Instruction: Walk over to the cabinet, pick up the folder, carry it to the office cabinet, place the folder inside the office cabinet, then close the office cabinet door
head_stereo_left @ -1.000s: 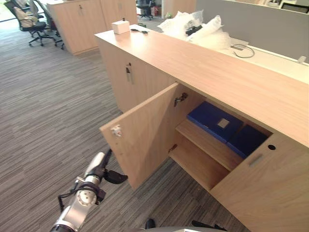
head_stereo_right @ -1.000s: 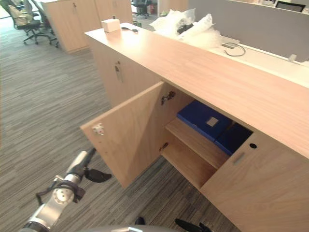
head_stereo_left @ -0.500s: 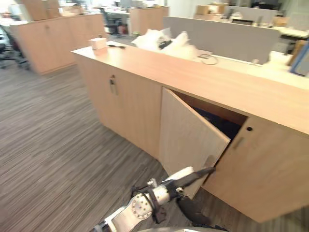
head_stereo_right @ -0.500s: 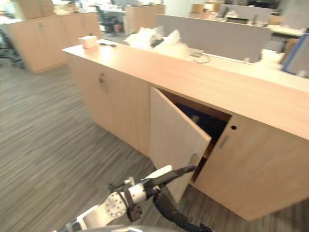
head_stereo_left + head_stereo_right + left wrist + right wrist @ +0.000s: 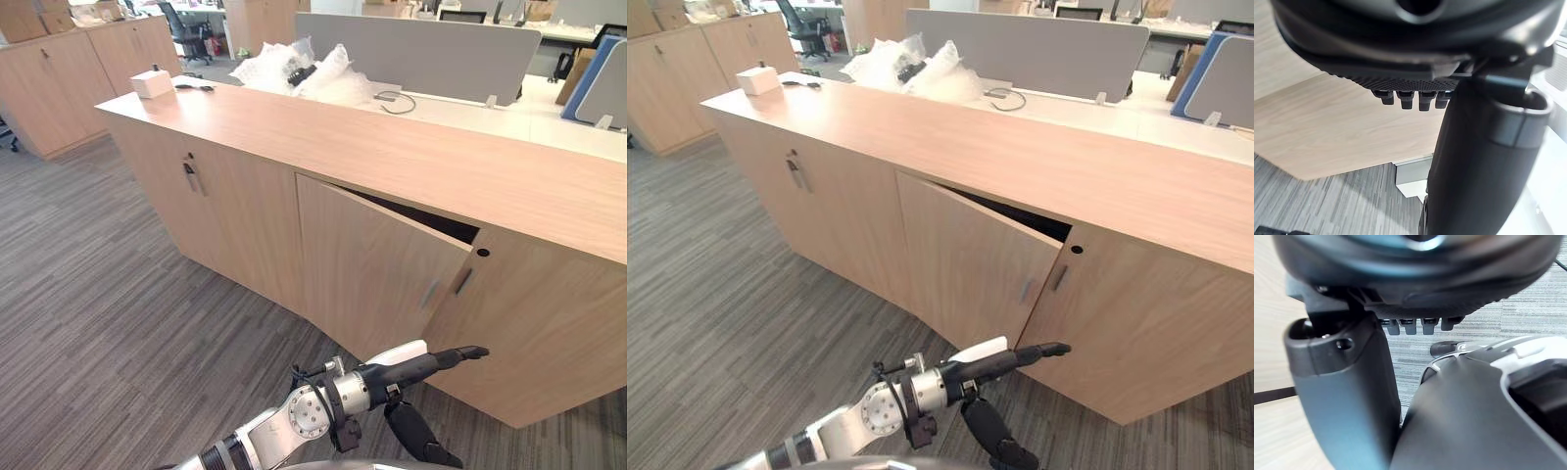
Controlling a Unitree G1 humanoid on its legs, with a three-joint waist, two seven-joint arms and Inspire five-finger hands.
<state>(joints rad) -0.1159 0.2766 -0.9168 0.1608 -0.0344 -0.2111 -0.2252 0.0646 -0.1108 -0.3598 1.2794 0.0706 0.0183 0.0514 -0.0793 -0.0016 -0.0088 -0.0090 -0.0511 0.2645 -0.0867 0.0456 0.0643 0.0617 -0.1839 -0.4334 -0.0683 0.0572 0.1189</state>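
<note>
We see the grey striped carpet floor (image 5: 88, 294) spreading below and to the left of the left robot hand (image 5: 416, 366). Beyond that hand runs the long office cabinet (image 5: 392, 147) of pale wood. Its door (image 5: 362, 264), just beyond and above the hand, stands slightly ajar: the free edge juts out from the front and leaves a narrow dark gap (image 5: 431, 220) along the top. Through that gap we cannot tell what lies inside, so the folder's place is hidden from us. The neighbouring door (image 5: 549, 323), to the right of the fingertips, sits flush. Far beyond the hand a grey partition (image 5: 411, 49) rises behind the cabinet, with a white table (image 5: 509, 113) at its foot. On the cabinet top, far beyond the hand and to its left, lies a small white box, and on the white table a heap of clear plastic wrap (image 5: 294, 69). The left robot hand is stretched out low before the door's lower free corner, fingers (image 5: 460, 353) straight and together, grasping nothing; whether they touch the wood we cannot tell. The right robot hand (image 5: 1415, 269) holds its fingers (image 5: 1410, 326) straight above the carpet, empty.
</note>
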